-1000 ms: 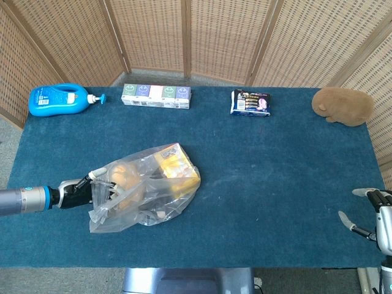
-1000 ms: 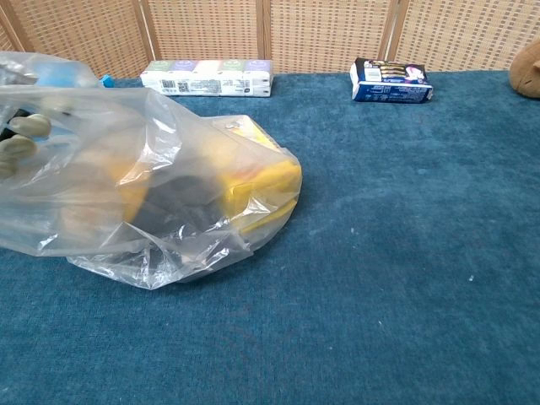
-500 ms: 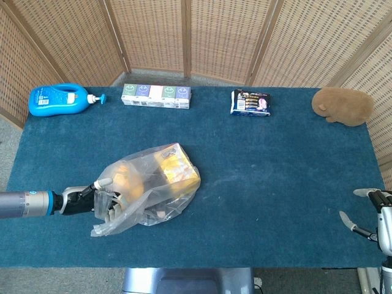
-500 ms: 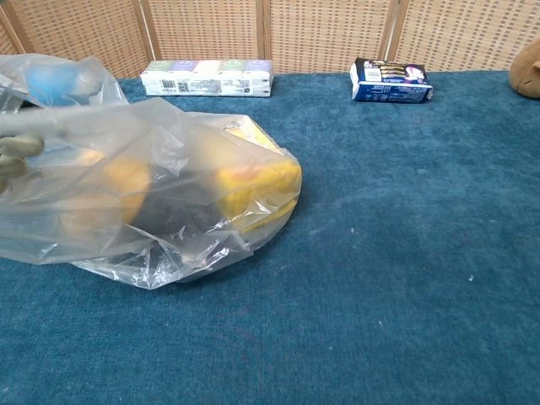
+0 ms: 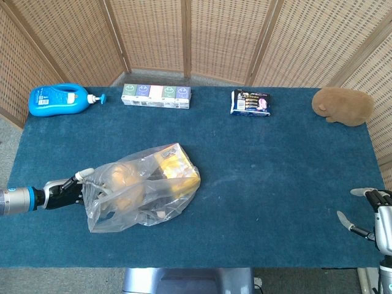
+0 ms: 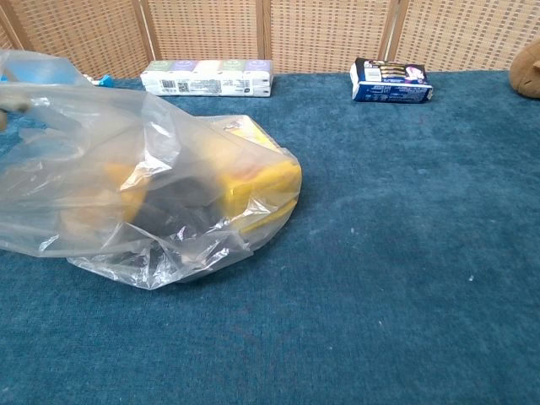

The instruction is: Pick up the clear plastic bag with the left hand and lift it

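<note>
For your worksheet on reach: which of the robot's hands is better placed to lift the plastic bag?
Left hand: it is at the bag's open edge. The right hand sits far off.

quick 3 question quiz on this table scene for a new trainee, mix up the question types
1. True or false: the clear plastic bag is hanging in the air, clear of the table.
2. Which thing lies nearest the far left corner of the table? A) brown plush toy B) blue pump bottle C) dark snack packet
3. Fill in: the left hand is at the bag's ____ edge, as seen from the head view.

Key
1. False: it rests on the table.
2. B
3. left
</note>
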`<state>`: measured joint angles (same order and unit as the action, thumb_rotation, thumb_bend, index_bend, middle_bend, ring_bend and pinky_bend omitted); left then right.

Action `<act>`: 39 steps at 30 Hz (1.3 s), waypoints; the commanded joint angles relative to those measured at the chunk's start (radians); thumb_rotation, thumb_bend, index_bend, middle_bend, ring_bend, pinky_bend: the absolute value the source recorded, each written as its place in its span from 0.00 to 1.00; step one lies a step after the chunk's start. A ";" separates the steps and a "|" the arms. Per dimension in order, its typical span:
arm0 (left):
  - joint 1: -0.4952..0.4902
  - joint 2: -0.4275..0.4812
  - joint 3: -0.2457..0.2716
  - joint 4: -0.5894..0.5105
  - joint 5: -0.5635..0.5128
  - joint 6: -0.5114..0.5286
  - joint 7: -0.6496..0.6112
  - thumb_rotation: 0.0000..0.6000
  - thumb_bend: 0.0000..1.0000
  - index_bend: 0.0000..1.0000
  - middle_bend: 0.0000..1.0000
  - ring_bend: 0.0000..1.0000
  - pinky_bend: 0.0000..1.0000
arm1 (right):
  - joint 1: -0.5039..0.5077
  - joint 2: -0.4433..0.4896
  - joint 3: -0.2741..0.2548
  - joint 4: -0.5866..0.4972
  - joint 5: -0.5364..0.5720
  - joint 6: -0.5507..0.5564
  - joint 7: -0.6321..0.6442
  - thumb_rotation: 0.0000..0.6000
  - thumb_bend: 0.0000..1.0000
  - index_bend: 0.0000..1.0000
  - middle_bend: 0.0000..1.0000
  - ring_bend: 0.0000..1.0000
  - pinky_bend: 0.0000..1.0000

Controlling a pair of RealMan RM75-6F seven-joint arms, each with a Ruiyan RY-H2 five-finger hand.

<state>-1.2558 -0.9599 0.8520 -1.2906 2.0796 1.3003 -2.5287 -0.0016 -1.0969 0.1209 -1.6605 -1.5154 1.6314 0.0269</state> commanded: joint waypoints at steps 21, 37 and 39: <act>-0.026 0.020 0.028 -0.021 -0.009 -0.085 0.033 0.00 0.03 0.32 0.46 0.43 0.41 | 0.011 -0.004 0.003 -0.011 0.001 -0.010 -0.021 0.68 0.27 0.37 0.41 0.40 0.25; -0.122 -0.025 0.037 -0.064 0.061 -0.026 0.023 0.00 0.02 0.32 0.46 0.43 0.41 | 0.000 0.001 0.000 -0.005 -0.003 0.008 -0.002 0.68 0.27 0.37 0.41 0.40 0.25; -0.122 -0.032 0.026 -0.074 0.049 -0.006 0.002 0.00 0.02 0.32 0.46 0.43 0.41 | -0.001 0.002 -0.001 -0.004 -0.005 0.010 0.001 0.68 0.27 0.37 0.41 0.40 0.25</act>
<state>-1.3768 -0.9859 0.8880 -1.3549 2.1402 1.2812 -2.5112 -0.0022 -1.0953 0.1202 -1.6650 -1.5200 1.6408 0.0270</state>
